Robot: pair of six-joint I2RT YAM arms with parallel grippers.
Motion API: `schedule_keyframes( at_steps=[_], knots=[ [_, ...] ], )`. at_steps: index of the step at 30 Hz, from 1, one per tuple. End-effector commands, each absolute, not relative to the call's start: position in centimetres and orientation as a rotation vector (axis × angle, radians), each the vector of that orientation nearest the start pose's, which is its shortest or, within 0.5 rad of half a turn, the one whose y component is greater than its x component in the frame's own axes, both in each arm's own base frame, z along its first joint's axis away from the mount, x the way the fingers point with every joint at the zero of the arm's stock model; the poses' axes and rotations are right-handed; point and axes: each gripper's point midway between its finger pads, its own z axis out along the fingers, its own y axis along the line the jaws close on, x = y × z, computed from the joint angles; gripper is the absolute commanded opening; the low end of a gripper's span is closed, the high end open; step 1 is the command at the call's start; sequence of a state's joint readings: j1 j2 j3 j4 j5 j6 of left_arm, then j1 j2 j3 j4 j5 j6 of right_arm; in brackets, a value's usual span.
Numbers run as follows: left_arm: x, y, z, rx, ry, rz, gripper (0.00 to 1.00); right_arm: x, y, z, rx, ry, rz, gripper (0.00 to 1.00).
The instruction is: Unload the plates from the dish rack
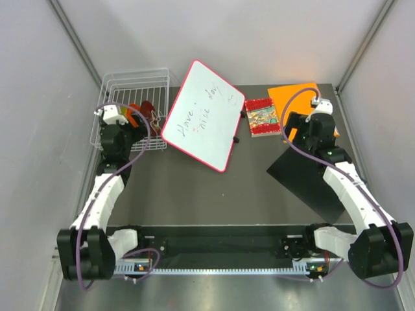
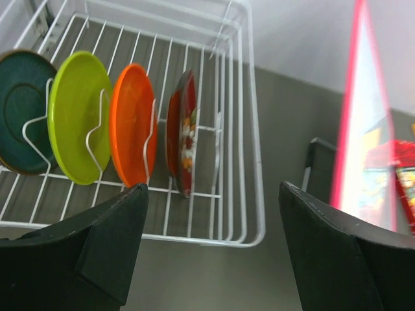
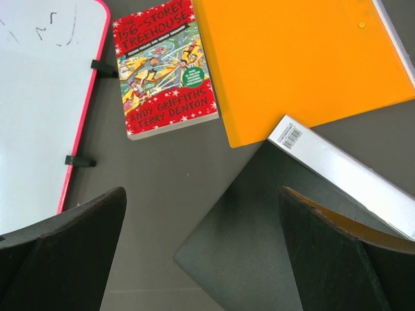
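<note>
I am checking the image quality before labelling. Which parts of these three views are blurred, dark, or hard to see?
Left wrist: the plates are sharp, but the whiteboard is a blurred pink streak. Right wrist: the book cover is readable; the fingers of the right hand are dark with little detail. Top external: the plates are small and partly hidden by the left arm.

White dish rack [image 2: 241,162] holds, upright on edge between wires, left to right: dark teal plate [image 2: 19,110], lime green plate [image 2: 78,116], orange plate [image 2: 130,126], dark red plate [image 2: 183,133] with floral face. Left hand [image 2: 211,197] spread wide, empty, near rack's front rim. Pink-framed whiteboard [image 2: 353,129] at right, blurred. Grey worktop [image 2: 292,136] beneath.
</note>
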State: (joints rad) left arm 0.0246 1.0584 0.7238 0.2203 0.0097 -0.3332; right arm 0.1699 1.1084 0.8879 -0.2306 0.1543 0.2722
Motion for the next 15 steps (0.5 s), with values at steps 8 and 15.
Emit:
schedule_keyframes(
  at_steps=[8, 15],
  knots=[
    [46.0, 1.9, 25.7, -0.265, 1.546, -0.076, 0.83, 38.1, 5.9, 19.8, 0.166, 2.008, 0.156, 1.00],
    [50.0, 1.4, 23.9, -0.256, 1.594, -0.108, 0.79, 39.0, 6.1, 17.1, 0.163, 2.066, 0.143, 1.00]
  ],
)
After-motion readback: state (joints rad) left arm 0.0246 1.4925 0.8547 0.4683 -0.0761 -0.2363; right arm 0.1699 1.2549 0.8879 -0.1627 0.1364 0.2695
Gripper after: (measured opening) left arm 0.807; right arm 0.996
